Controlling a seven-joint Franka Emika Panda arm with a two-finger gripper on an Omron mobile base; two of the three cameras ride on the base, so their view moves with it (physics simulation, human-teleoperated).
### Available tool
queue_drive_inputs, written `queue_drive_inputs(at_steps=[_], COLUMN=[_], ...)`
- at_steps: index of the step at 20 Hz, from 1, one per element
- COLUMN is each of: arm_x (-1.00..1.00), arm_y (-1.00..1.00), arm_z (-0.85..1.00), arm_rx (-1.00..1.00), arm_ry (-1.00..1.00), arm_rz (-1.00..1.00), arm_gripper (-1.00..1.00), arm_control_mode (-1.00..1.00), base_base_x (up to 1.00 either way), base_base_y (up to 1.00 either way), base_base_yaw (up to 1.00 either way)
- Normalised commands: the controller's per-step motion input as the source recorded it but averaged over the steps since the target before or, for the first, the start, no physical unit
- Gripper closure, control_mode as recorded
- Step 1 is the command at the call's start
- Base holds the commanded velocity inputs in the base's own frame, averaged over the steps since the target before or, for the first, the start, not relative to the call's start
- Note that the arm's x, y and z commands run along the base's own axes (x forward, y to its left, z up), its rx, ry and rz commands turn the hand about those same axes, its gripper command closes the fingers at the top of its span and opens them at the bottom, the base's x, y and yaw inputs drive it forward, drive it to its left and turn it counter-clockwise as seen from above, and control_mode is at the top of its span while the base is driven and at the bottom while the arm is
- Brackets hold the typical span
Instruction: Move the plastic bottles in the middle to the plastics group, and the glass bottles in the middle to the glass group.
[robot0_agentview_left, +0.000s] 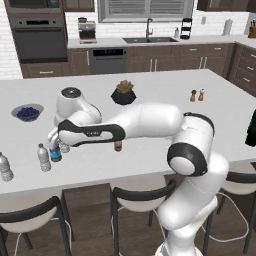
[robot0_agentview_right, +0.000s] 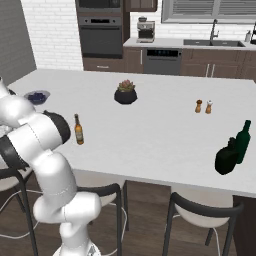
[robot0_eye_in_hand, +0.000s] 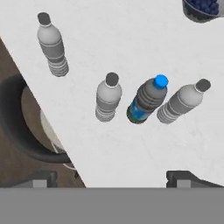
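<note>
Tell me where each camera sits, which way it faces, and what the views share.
Left base view: behind-left, facing the white island counter; arm reaches left over the blue-capped dark plastic bottle.
Right base view: behind-right, facing the counter; arm at left, slim amber glass bottle upright.
Hand view: looks down on that blue-capped bottle; open gripper fingertips below.
Both base views share the dark potted succulent.

Bright, even, soft-shadowed, slightly blurry render.

I see a dark bottle with a blue cap and blue label (robot0_eye_in_hand: 147, 102) standing upright near the counter edge, between two clear ribbed water bottles (robot0_eye_in_hand: 108, 98), one at its nine o'clock, one at three. A third stands apart at ten o'clock. A slim amber bottle (robot0_agentview_right: 78, 130) stands upright, well apart.
</note>
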Motion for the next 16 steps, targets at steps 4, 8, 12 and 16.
queue_drive_inputs(at_steps=[4,8,12,16], arm_x=[-0.25,-0.01,0.01,0.03], arm_y=[-0.99,-1.00,-1.00,-1.00], arm_z=[-0.04,0.00,0.00,0.00], arm_rx=[-0.01,0.00,0.01,0.00], arm_ry=[-0.03,0.00,0.00,-0.01], arm_rz=[-0.28,-0.31,-0.24,-0.21], arm_gripper=[-1.00,-1.00,-1.00,-1.00], arm_control_mode=[-1.00,-1.00,-1.00,-1.00], base_base_x=[0.00,0.00,0.00,0.00], base_base_y=[0.00,0.00,0.00,0.00], base_base_yaw=[0.00,0.00,0.00,0.00])
